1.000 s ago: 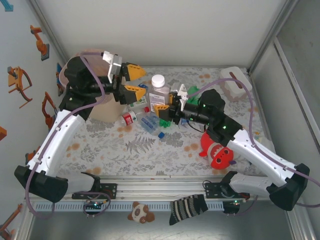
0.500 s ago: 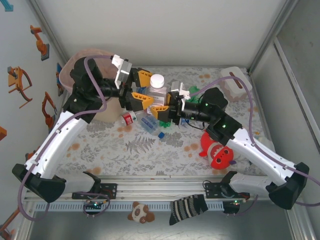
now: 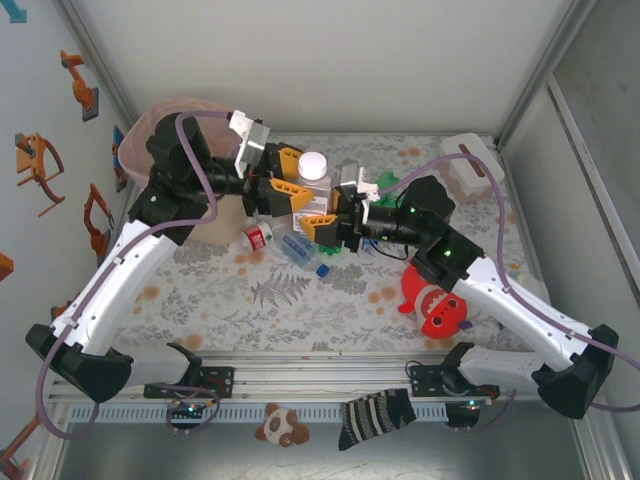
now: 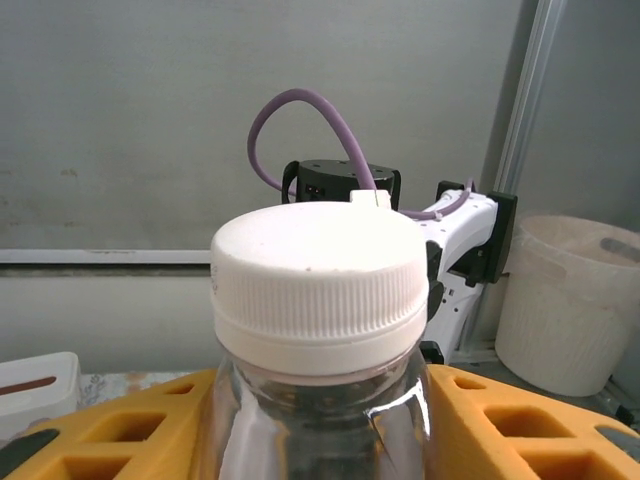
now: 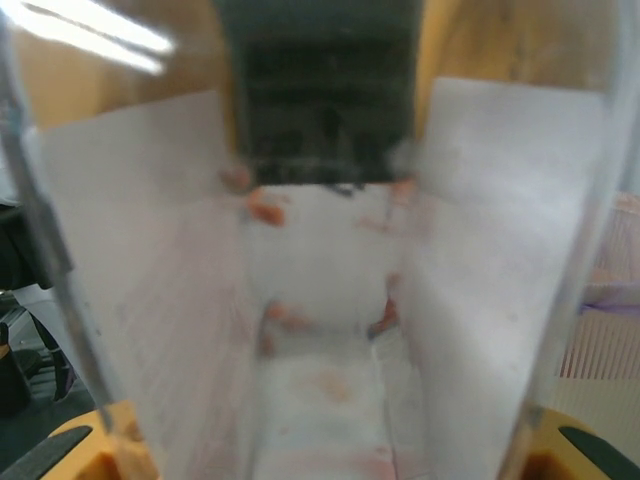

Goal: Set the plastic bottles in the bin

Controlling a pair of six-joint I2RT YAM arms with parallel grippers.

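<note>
- The white-capped bottle [image 3: 313, 167], a clear, square-shouldered one, is standing upright in the air above the heap, between the two arms.
- The right gripper [image 3: 335, 206] is gripping it low on the body, jaws narrowed onto the clear walls. In the right wrist view the blurred label is sitting right between the fingers.
- The left gripper [image 3: 297, 177] is reaching in from the bin side, its yellow fingers [image 4: 120, 425] sitting one on each shoulder of the bottle, just under the cap. They are looking snug against the plastic, but I cannot tell whether they are actually pressing.
- To me this is looking like a hand-over: the right arm is presenting the bottle and the left is taking it.
- The bin [image 3: 205, 103] is standing at the far left, behind the left arm's elbow, its pinkish liner showing at the rim.
- Next, I would say, the left needs a firm hold before the right lets go, then a swing left over the rim.
- Other bottles [image 3: 298, 246] are lying on the patterned cloth below, waiting their turn.
</note>
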